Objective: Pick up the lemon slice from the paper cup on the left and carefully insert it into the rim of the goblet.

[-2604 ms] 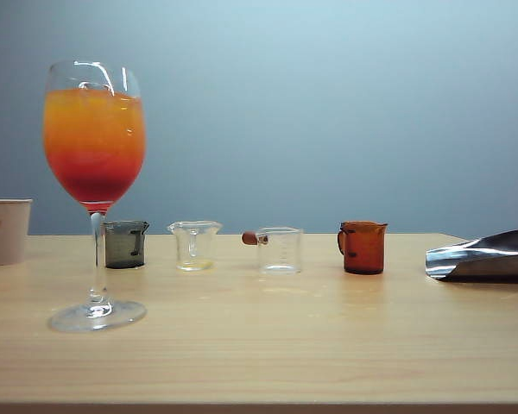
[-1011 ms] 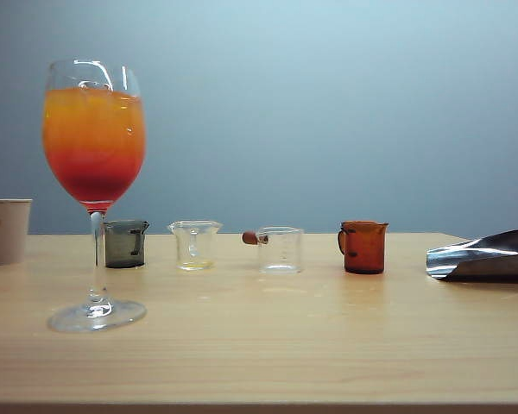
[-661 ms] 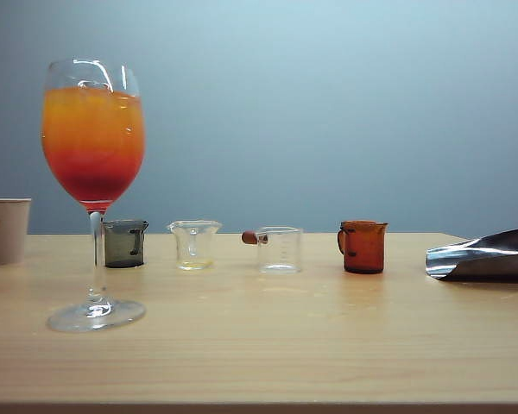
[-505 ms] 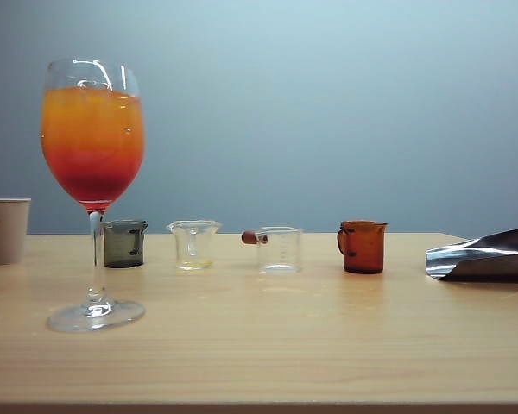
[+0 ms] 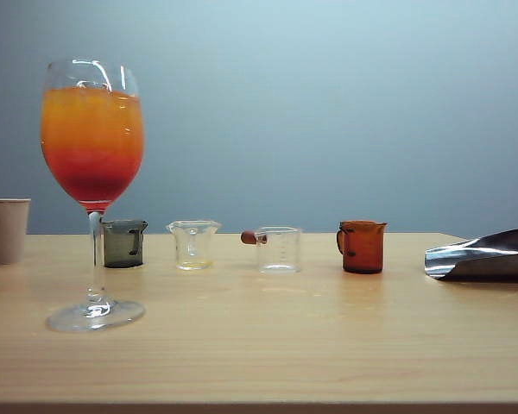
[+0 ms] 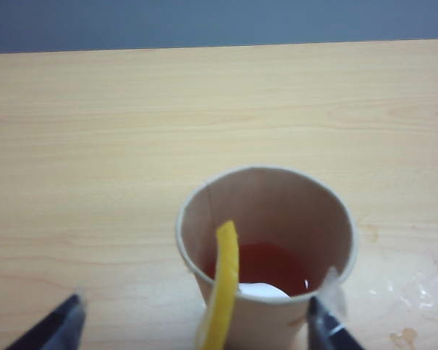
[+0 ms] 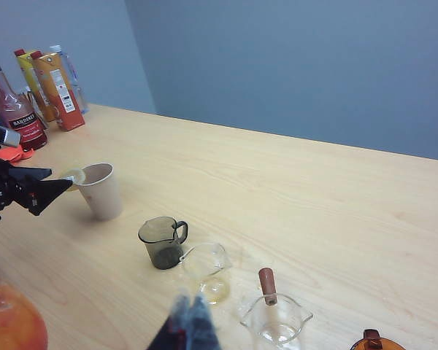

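While it stands on edge against the near wall of the small off-white tapered paper cup (image 6: 266, 251), the thin pale-yellow lemon slice (image 6: 223, 288) with darker rind is unheld, its top reaching just over the rim above a red liquid residue.

Left gripper (image 6: 193, 332): spread wide, one dark fingertip (image 6: 55, 332) to either side of the cup, touching neither cup nor slice as far as can be told.

Tall clear stemmed goblet (image 5: 92, 172): drink layered orange over red, upright on the pale wooden surface (image 5: 285, 345), near the cup at the left of the exterior view.

Right gripper (image 7: 186, 328): raised over the row of small jugs; blurred tips appear together, closed state uncertain.

Other items: smoky-grey jug (image 5: 123, 243), clear jug (image 5: 193, 245), clear jug with brown handle (image 5: 276, 249), amber jug (image 5: 362, 247).

Risks, as judged: the wide fingers closing around the light cup instead of the slice could tip it and spill the red liquid; the thin, wet slice may slip or fold under a pinch.
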`<state>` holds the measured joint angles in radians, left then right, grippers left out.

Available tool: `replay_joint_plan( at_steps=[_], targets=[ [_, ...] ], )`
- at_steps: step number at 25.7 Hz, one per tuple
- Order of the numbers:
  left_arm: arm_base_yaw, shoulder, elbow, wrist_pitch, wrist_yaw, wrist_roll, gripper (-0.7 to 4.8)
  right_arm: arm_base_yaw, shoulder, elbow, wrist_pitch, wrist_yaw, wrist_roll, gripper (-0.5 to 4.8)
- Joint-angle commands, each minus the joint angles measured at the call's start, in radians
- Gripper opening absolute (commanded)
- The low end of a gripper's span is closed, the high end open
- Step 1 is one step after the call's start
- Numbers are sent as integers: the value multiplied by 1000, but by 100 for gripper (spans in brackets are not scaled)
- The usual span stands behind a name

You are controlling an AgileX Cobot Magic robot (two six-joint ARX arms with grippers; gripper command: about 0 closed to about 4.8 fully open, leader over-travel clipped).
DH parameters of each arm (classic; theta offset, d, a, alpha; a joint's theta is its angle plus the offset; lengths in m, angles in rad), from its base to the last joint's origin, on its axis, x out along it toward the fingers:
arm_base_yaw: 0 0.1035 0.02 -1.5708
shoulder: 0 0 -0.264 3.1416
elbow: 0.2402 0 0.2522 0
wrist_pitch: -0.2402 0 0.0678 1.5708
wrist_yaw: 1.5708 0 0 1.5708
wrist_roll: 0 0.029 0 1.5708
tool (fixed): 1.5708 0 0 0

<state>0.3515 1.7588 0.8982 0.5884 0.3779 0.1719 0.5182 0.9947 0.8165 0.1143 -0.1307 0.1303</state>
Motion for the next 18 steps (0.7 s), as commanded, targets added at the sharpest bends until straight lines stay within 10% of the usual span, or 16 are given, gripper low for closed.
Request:
replay_joint_plan(
  at_steps=[1,9,18],
  targets=[
    [0,11,1,32,2,3,393,0,-3,6,16,1,0,-6],
    [0,41,1,69,4,-15,383,1,-3,6,-21,-2,0,-6],
    [0,43,1,73,11,-37,231,1,-3,6,-44,-2,0,-6]
  ],
)
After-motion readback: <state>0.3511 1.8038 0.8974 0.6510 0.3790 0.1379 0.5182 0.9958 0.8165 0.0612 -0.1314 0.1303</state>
